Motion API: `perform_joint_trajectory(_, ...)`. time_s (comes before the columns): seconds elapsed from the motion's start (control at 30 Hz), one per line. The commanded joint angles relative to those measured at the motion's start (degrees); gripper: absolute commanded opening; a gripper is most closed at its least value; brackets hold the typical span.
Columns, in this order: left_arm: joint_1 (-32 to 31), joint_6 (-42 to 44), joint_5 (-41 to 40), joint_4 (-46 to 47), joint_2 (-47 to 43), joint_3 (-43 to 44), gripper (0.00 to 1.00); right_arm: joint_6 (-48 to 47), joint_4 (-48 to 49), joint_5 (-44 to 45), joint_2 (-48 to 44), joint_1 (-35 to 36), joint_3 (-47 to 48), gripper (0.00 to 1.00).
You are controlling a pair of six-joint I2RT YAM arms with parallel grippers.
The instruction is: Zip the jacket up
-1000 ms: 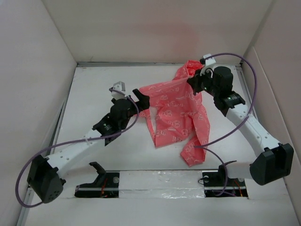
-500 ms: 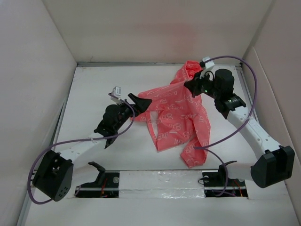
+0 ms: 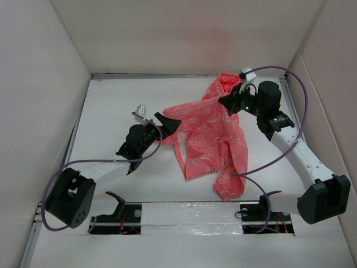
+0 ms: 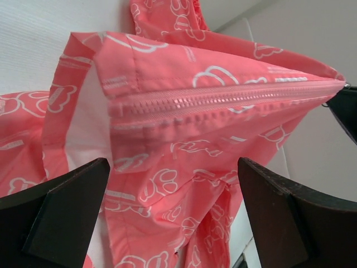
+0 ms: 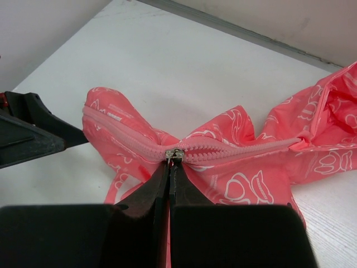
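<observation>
White walls box in a pale worktop (image 3: 111,100), and on it, right of centre and reaching toward the far right corner, sprawls the one coral-pink, white-printed thin-fabric hooded jacket (image 3: 209,139). A second ago the left fingers (image 4: 61,215) were already wide open near the jacket's lower front edge. Now they stand spread as wide as they go with nothing in them, and the hem end of the zip's closed pink teeth (image 4: 223,97) hangs loose between them. The right fingers (image 5: 153,187) are pinched fully together on the small metal zip pull (image 5: 175,153), lifted clear of the worktop near the hood. With the hem free, the track has no anchor, so the left fingers probably need a hold before the pull can travel further. How much of the zip beyond the slider is closed I cannot tell. Count: one jacket, one zip with one slider, two arms.
</observation>
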Motion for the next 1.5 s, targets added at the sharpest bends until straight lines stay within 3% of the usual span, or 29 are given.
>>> perform_joint_trajectory(0.0,0.73,2.59,-0.96,3.41,-0.03,1.06,0.99,0.43,5.51,-2.72,-2.44,-0.50,2.50,0.00)
perform_joint_trajectory(0.37,1.96,1.81,3.24,23.26,6.64,0.44,0.98,0.69,5.07,-5.01,-2.79,-1.03,2.15,0.00)
perform_joint_trajectory(0.43,2.48,0.32,5.96,28.08,7.96,0.35,0.77,0.69,5.07,-5.10,-2.36,-1.03,2.15,0.00)
perform_joint_trajectory(0.47,2.49,-0.04,6.93,29.94,7.97,0.09,0.57,0.60,4.98,-5.19,-2.09,-1.03,2.24,0.00)
perform_joint_trajectory(0.5,2.49,-0.22,8.59,31.26,7.79,-0.35,0.13,0.69,4.54,-5.19,-1.57,-1.55,2.24,0.00)
perform_joint_trajectory(0.53,2.49,-0.39,9.22,30.93,6.31,-0.35,0.00,0.69,4.28,-5.19,-1.30,-1.55,2.59,0.00)
perform_joint_trajectory(0.67,3.98,1.89,8.18,20.41,-4.92,-1.23,0.00,-0.19,1.91,-4.49,-0.86,-1.55,3.90,0.00)
perform_joint_trajectory(0.83,4.68,11.63,-7.27,-10.21,-29.94,4.29,0.00,-3.26,-4.59,3.15,1.07,-2.17,9.08,0.00)
perform_joint_trajectory(0.9,3.20,12.43,-15.51,-15.81,-34.73,6.93,0.00,-5.09,-6.87,5.78,3.26,-2.78,12.41,0.00)
perform_joint_trajectory(0.93,3.19,12.35,-15.73,-17.84,-38.05,7.64,0.00,-6.33,-8.19,5.97,4.23,-3.39,13.83,0.00)
perform_joint_trajectory(1.03,3.19,13.83,-16.61,-26.42,-40.28,14.66,0.00,-9.06,-13.03,7.46,8.45,-4.01,19.35,0.00)
perform_joint_trajectory(1.17,3.19,17.97,-19.15,-35.77,-40.20,24.51,0.00,-7.14,-10.49,11.77,12.31,-6.82,21.22,0.00)
perform_joint_trajectory(1.23,3.19,19.11,-19.70,-37.97,-38.98,27.68,0.00,-6.95,-12.77,9.77,14.95,-6.83,23.58,0.00)
perform_joint_trajectory(1.37,3.19,16.75,-11.89,-41.85,-31.78,29.63,0.00,-4.58,-7.50,2.03,13.82,-6.21,22.54,0.00)
perform_joint_trajectory(1.4,3.19,15.79,-9.69,-42.29,-30.02,28.58,0.13,-4.76,-7.41,0.80,13.38,-5.69,22.45,0.00)
perform_joint_trajectory(1.47,3.19,13.85,-6.18,-40.02,-24.40,26.90,0.50,-5.02,-6.98,0.26,11.81,-5.68,21.84,0.00)
